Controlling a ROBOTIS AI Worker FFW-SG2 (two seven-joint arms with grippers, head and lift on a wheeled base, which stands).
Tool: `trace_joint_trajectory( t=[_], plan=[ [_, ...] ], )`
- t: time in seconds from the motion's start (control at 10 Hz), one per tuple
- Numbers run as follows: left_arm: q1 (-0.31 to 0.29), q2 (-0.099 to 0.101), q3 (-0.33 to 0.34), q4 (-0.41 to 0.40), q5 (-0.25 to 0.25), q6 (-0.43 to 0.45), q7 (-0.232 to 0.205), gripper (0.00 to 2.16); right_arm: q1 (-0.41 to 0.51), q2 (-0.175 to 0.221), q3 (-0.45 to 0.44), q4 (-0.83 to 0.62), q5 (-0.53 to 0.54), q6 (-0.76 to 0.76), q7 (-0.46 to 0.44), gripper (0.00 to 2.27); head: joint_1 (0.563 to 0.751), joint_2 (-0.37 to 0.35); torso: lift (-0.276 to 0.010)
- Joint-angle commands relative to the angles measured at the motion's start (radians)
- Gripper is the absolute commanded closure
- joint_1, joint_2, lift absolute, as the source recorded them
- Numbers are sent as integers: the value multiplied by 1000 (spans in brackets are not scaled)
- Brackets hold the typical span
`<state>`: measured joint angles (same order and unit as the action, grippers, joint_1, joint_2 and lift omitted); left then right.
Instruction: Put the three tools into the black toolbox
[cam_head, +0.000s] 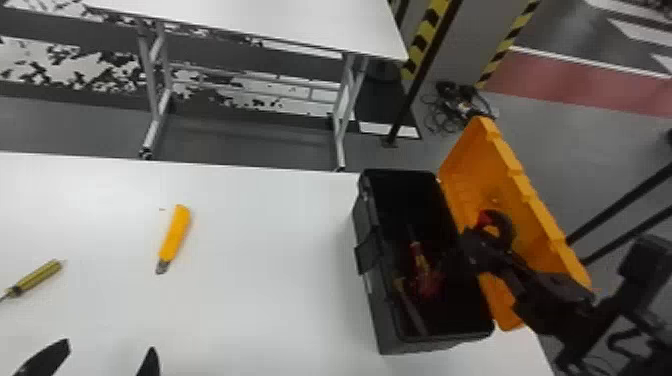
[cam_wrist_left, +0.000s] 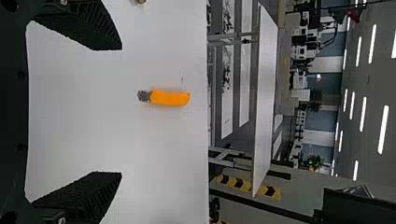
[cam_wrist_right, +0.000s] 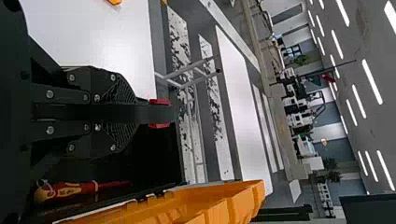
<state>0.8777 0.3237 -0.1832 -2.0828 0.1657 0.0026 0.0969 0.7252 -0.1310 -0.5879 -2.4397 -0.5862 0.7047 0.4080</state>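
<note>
In the head view my left gripper (cam_head: 102, 356) stands open at the near left edge; in the left wrist view the left gripper (cam_wrist_left: 121, 111) has nothing between its fingers. A yellow utility knife (cam_head: 175, 232) lies farther off on the table, and a yellow-handled screwdriver (cam_head: 37, 278) lies left of it. The black toolbox (cam_head: 372, 280) stands open at the right. My right gripper (cam_head: 475, 245) is over its lid side, and in the right wrist view the right gripper (cam_wrist_right: 133, 113) is shut on a black ring-shaped thing with red parts (cam_wrist_right: 161, 113).
A red-and-yellow screwdriver (cam_wrist_right: 70, 190) lies inside the toolbox. The orange lid (cam_head: 530, 215) leans open on the toolbox's right, beside the right arm. Another white table (cam_head: 280, 22) stands beyond the work table (cam_head: 260, 250).
</note>
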Motion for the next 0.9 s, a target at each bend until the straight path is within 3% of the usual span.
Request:
trace_joint_trajectory(
  t=[0.0,0.3,0.5,0.6,0.7,0.8],
  plan=[
    [4,-3,1,-8,0,6,0,39,-4,-3,-49,4,-37,-6,-2,2236,695,-309,-51],
    [17,-8,8,-22,-8,9,3,33,-35,-13,-49,93,-7,-27,46,2229,695,-350,-51],
    [24,-14,14,-25,-9,6,4,39,-41,-22,8,166,31,-70,74,2145,695,-350,-51],
    [26,-15,16,-26,-9,6,4,39,-41,-21,34,180,39,-70,81,1629,695,-350,-51],
    [30,-20,22,-28,-9,6,4,39,-38,-19,45,182,37,-70,89,306,695,-334,-51],
    [30,-20,22,-28,-9,3,3,39,-35,-18,49,173,28,-64,89,-2,695,-323,-51]
  ],
)
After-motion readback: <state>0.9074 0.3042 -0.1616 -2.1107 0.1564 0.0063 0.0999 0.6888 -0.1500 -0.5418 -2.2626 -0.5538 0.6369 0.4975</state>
